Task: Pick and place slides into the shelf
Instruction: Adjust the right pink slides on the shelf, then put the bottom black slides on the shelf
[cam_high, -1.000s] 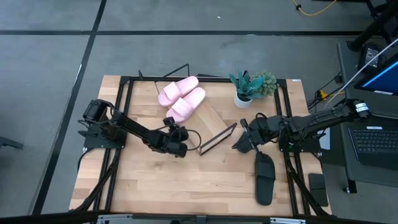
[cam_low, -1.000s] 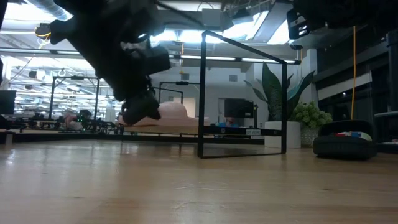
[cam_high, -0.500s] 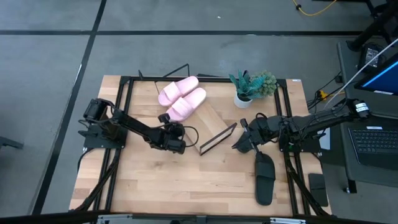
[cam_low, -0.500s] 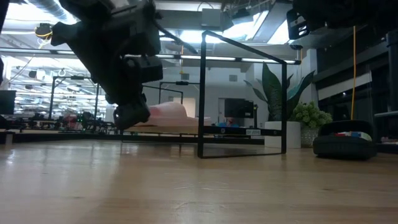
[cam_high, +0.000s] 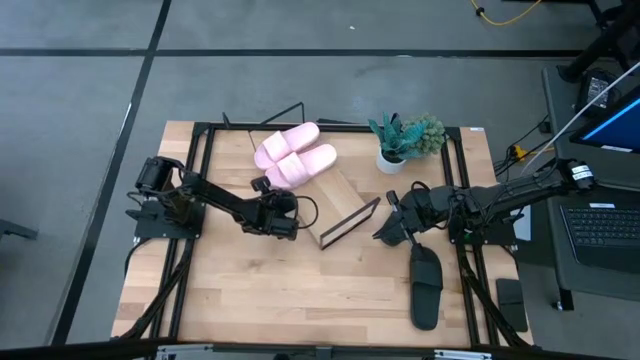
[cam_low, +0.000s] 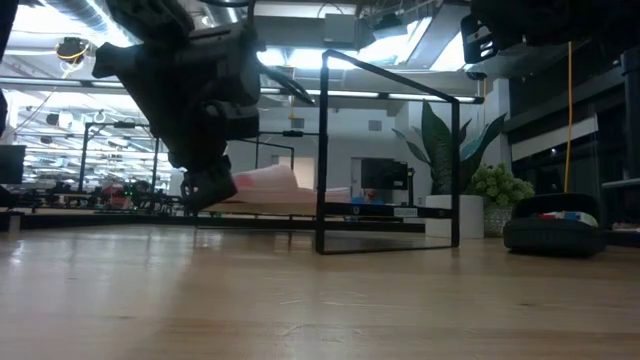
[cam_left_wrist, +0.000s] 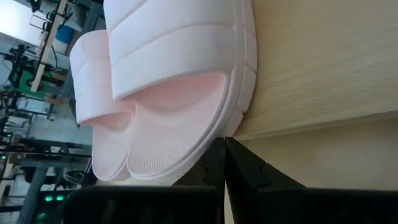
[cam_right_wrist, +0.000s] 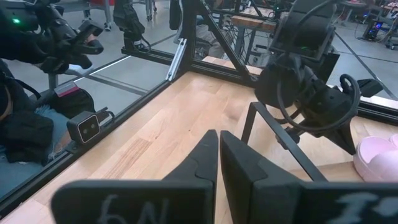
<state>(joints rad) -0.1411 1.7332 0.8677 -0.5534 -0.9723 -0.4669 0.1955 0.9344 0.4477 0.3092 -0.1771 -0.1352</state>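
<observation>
I am holding the left end effector (cam_high: 283, 203) closed and empty, just beside the near end of the pink slides (cam_high: 294, 157), which are lying side by side on the slanted shelf (cam_high: 338, 192). In the left wrist view its tips look to be touching the toe end of the nearer pink slide (cam_left_wrist: 180, 93), though I cannot be sure of contact. I am keeping the right end effector (cam_high: 385, 232) closed too, gripping nothing, with one black slide (cam_high: 426, 285) lying on the surface just beyond it, long axis running toward the surface's front edge. The right arm is plainly the nearer one for that slide; the shelf lies between the arms.
</observation>
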